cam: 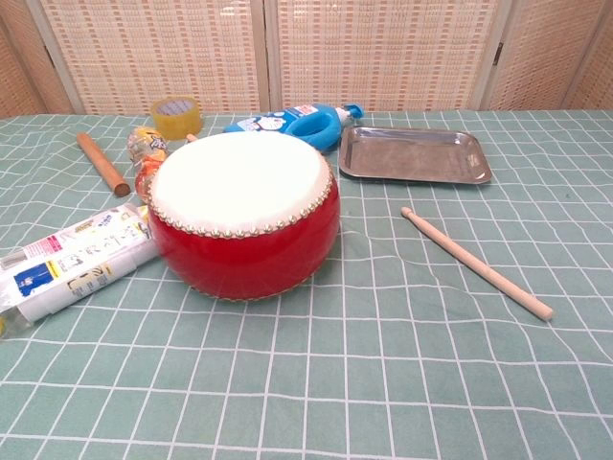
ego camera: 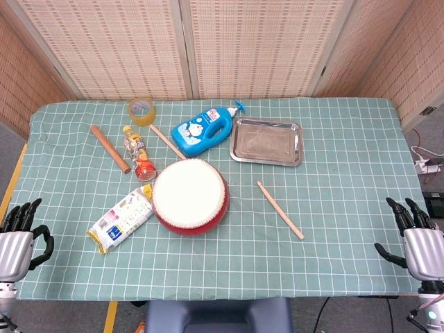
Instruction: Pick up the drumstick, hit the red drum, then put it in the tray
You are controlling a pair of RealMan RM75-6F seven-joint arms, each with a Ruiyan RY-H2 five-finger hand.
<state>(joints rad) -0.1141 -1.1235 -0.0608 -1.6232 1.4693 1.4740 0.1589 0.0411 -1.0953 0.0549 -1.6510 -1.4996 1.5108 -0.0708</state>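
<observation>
A pale wooden drumstick (ego camera: 279, 209) (cam: 475, 262) lies flat on the green checked cloth, right of the red drum (ego camera: 190, 196) (cam: 241, 213) with its white skin facing up. The empty metal tray (ego camera: 267, 141) (cam: 414, 154) sits behind the stick, toward the far side. My left hand (ego camera: 19, 237) hangs at the near left table edge with its fingers apart, holding nothing. My right hand (ego camera: 415, 243) is at the near right edge, also with fingers spread and nothing in it. Both hands are far from the drumstick, and the chest view shows neither.
A second thin stick (ego camera: 167, 141) lies behind the drum beside a blue bottle (ego camera: 203, 129) (cam: 295, 121). Left of the drum lie a white packet (ego camera: 122, 220) (cam: 72, 261), a small bottle (ego camera: 139, 153), a wooden rolling pin (ego camera: 109, 148) (cam: 102, 163) and a tape roll (ego camera: 142, 110) (cam: 175, 116).
</observation>
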